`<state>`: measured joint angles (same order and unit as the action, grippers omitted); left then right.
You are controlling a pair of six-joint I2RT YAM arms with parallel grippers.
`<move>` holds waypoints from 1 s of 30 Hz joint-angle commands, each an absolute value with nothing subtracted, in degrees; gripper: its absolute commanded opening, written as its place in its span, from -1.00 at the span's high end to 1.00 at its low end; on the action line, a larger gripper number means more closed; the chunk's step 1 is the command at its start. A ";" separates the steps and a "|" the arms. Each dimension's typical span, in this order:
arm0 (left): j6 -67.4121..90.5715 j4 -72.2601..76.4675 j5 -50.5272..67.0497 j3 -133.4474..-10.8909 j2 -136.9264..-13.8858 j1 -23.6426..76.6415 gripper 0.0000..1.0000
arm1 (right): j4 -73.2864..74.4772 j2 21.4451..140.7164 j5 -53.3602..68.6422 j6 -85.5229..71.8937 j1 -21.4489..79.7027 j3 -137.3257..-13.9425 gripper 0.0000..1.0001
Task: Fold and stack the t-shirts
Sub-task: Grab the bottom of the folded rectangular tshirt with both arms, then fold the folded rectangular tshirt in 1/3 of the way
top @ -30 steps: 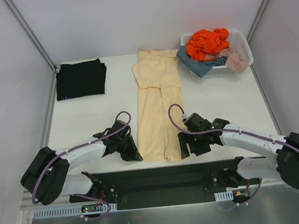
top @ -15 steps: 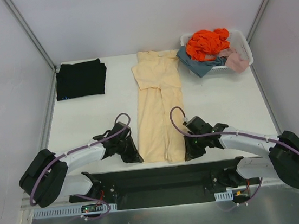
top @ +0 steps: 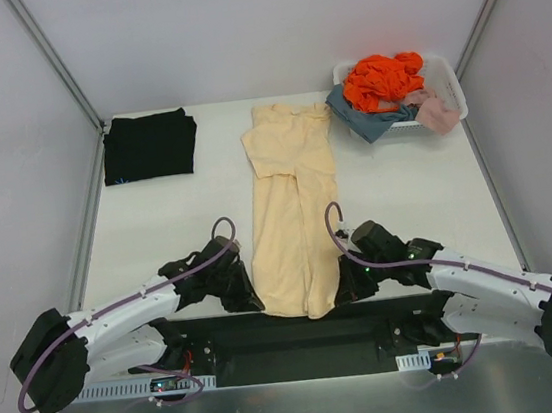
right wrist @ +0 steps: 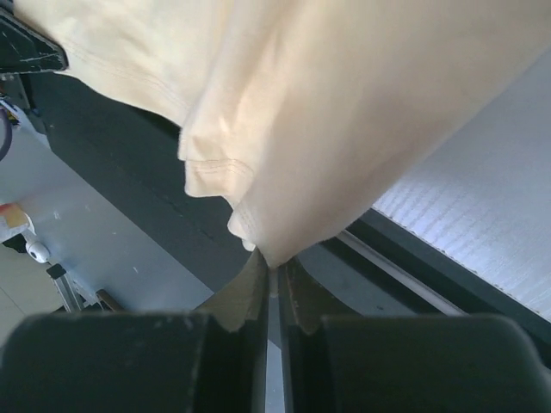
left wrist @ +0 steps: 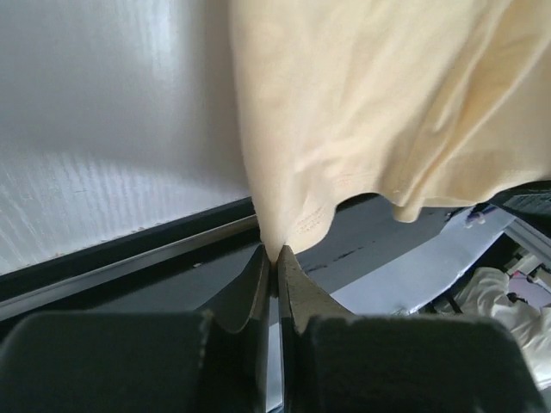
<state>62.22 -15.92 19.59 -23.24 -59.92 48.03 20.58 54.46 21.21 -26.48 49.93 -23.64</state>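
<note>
On the white table (top: 157, 221), top external view: a cream-yellow t-shirt (top: 292, 215) lies in a long narrow strip down the middle, collar end far, its near hem reaching past the table's near edge. A black t-shirt (top: 149, 146) sits folded at the far left corner. A white slotted basket (top: 452, 84) holding orange, blue-grey and pink clothes stands at the far right. The left gripper (top: 248, 298) meets the near-left corner of the cream shirt, and the right gripper (top: 344, 290) meets the near-right corner. Judged from its drape, the cloth is light, limp and not fragile. It will sag between two holds and can slip out of a thin pinch, so the hem corners, where the stitched seam is thicker, are the sensible places to hold.

Left wrist view: the left gripper (left wrist: 275, 255) has its jaws all but closed, pinching the tip of a hem corner of the cream-yellow t-shirt (left wrist: 370, 103). The stitched hem shows just above the fingertips (left wrist: 250, 292). The rest of the cloth spreads over the table (left wrist: 103, 129) and the dark frame (left wrist: 129, 267) at its near edge.

Right wrist view: the right gripper (right wrist: 272, 262) is likewise clamped, jaws nearly together, on the opposite hem corner of the cream-yellow t-shirt (right wrist: 362, 95). Several layers bunch just above the grip, with a doubled hem fold to one side. Only a small bite of cloth sits between the fingers (right wrist: 301, 297), so the hold looks shallow.
</note>
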 commanded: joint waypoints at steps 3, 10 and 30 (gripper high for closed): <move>57.14 -22.14 13.72 -32.95 -58.70 48.34 1.00 | 25.74 55.89 18.38 -20.31 46.59 -33.20 0.88; 49.84 -26.28 8.79 -44.46 -66.00 42.90 1.00 | 26.28 59.76 15.38 -15.04 40.09 -42.87 0.88; 39.20 -26.19 8.18 -73.38 -92.19 29.62 1.00 | 32.96 83.66 12.48 -3.61 25.24 -69.24 0.87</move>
